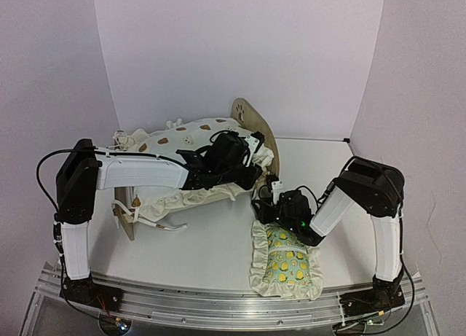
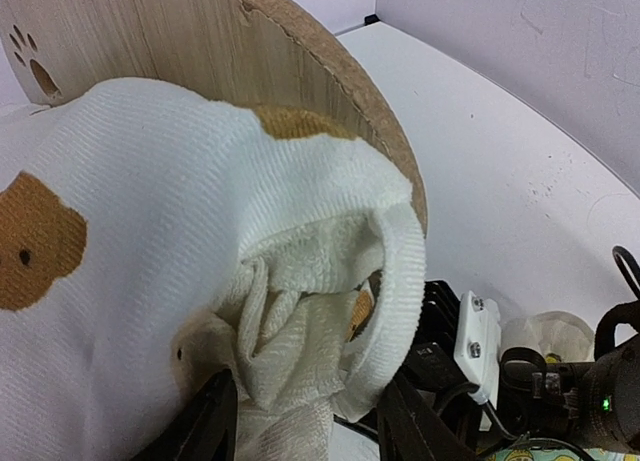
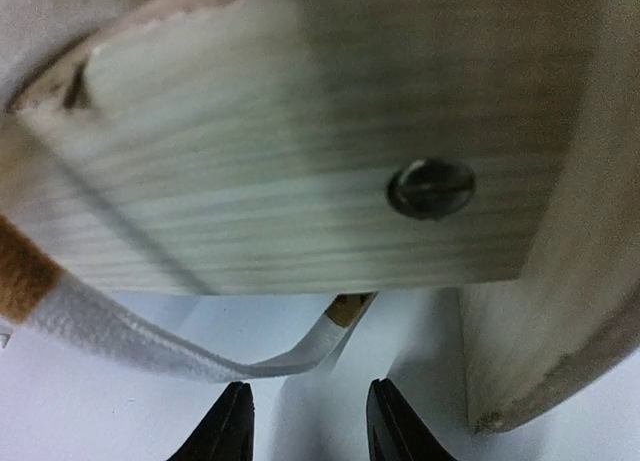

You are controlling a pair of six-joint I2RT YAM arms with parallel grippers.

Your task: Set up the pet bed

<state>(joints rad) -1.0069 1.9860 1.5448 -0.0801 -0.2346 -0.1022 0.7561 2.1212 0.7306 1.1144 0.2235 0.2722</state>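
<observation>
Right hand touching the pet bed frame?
Apart. Right wrist view: the right hand is open below the pet bed frame, with bare table visible between it and the wood.

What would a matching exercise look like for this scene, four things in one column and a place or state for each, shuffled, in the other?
Things:
1. pet bed
2. cream bear-print cushion
3. lemon-print pillow
4. right tool

Places or states:
A. flat on the table, beside the right arm
B. open, close to a wooden panel with a screw
C. light wood, paw-print cutout in its headboard
D. draped over the pet bed

Pairs: 1-C, 2-D, 3-A, 4-B.
</observation>
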